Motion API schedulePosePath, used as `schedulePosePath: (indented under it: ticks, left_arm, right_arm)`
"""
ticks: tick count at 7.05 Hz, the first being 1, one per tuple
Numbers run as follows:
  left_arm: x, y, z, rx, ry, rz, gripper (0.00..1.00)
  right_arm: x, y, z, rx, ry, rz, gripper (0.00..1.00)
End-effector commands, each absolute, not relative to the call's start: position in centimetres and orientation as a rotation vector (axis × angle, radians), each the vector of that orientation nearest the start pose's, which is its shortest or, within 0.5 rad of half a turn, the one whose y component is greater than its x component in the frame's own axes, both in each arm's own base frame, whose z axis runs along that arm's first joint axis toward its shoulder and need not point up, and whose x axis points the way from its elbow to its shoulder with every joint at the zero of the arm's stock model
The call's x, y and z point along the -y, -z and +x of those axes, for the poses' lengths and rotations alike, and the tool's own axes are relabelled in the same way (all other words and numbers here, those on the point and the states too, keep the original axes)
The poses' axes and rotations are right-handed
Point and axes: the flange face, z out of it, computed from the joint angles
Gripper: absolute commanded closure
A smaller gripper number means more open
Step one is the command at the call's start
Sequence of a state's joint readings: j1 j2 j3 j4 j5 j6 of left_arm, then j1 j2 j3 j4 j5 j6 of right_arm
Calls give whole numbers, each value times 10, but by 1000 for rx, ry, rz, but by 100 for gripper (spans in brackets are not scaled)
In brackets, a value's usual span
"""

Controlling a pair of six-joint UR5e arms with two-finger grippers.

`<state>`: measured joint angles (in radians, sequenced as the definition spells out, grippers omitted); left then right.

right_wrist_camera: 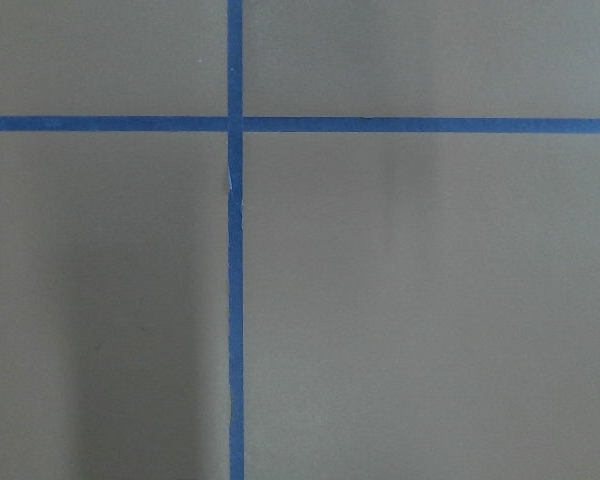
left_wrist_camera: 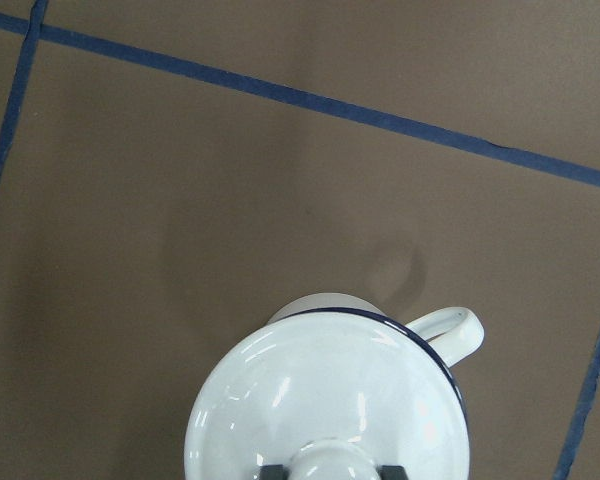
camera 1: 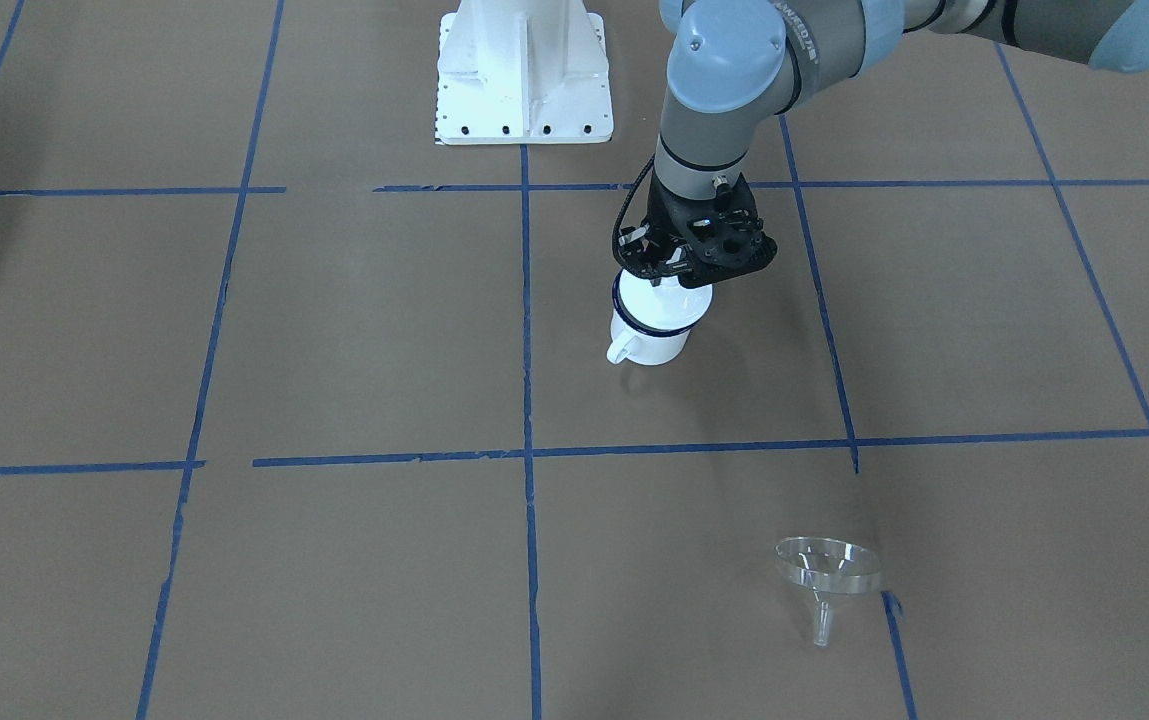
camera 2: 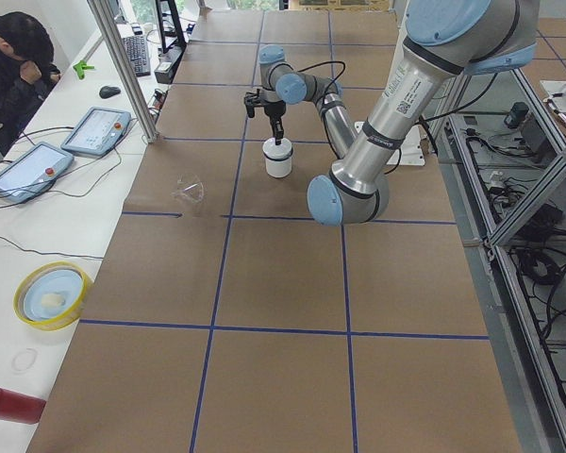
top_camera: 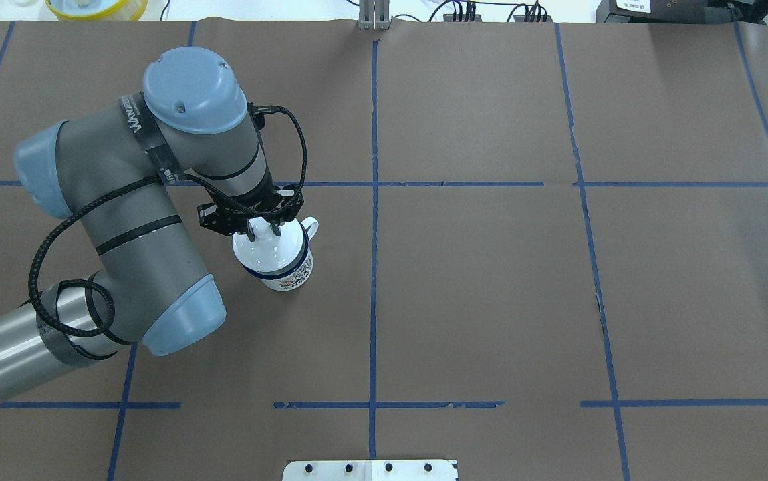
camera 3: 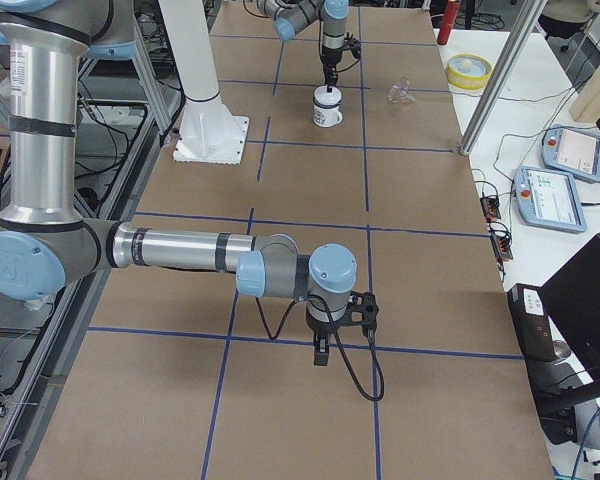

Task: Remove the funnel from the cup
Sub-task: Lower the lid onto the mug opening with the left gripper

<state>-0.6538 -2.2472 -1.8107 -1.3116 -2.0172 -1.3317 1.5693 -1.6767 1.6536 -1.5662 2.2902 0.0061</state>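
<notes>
Front-facing view: the funnel (camera 1: 827,568) lies tipped on the brown paper worktop (camera 1: 334,330), well apart from the left tool (camera 1: 669,272). Its long axis runs away from that tool, with the narrow stem outermost. It is clear, glassy plastic with a wide round cone. Directly beneath the tool stands the cup (camera 1: 656,338), white enamel with a dark blue rim.

Overhead view: the left tool is clamped on the knob of a white domed lid (top_camera: 270,248) sitting on the cup.

Right-side view: the right tool (camera 3: 320,352) points down; I cannot tell whether it is apart or together.
</notes>
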Motion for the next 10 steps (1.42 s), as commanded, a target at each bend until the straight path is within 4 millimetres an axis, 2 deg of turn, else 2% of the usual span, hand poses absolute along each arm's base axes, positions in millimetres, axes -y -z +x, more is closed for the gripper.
schedulePosePath:
  ticks: [1,3,6,8,9,10]
  left_arm:
    - [461,-193,453,-777,246,-106,100]
    - [458,-192,456,-779,242,-108,100]
    - [455,-209,454,-779,241,-109,100]
    - [455,-208,454,-782,241,-108,100]
    - [455,-206,453,-786,241,-108,92]
    - [455,-206,453,-786,242,-104,1]
  right_arm:
    - [446,-671,67,719,-11,-20,0]
    - [446,-671,67,719,-11,-20,0]
    - [446,-671,67,719,-11,-20,0]
    - [446,-671,67,719,-11,-20,0]
    - [446,-671,67,719,-11,-20,0]
    - [446,-671,67,719,-11,-20,0]
